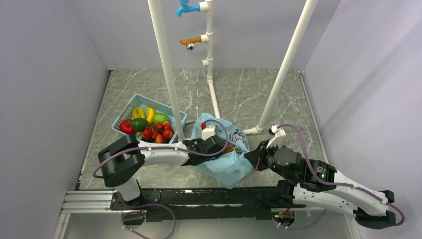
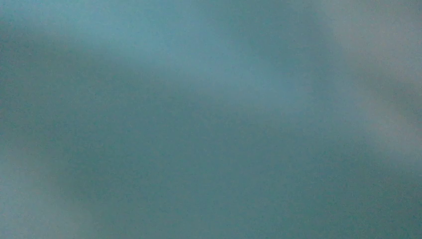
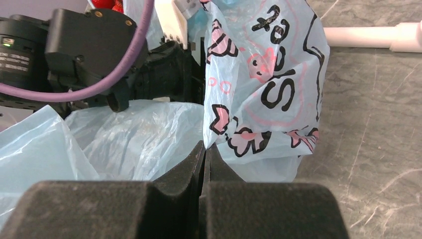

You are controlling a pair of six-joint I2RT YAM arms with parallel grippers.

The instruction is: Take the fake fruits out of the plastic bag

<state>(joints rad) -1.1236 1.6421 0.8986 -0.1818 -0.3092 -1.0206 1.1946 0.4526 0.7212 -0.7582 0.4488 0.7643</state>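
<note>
the plastic bag [image 1: 226, 168], light blue with black "sweet" lettering and pink prints, lies crumpled on the grey marbled surface [image 1: 249, 92] in front of the two arms, just right of a white pipe [image 1: 169, 74]. the left hand [image 1: 215, 145] is pushed into the bag from the left. its fingers are buried in the film and its own camera shows only a blue blur, so it cannot be told whether it stands wide or narrow. the right hand [image 3: 204, 152] has its fingers pressed together on a fold at the bag's near-right edge, pinching it. most of the visible fake fruits [image 1: 157, 132], small red ones with a dark green one and a larger red one, sit in the blue basket [image 1: 127, 106] left of the bag, next to yellow bananas [image 1: 149, 113]. one red piece [image 1: 203, 125] shows at the bag's far edge; whether it is inside cannot be told.
</note>
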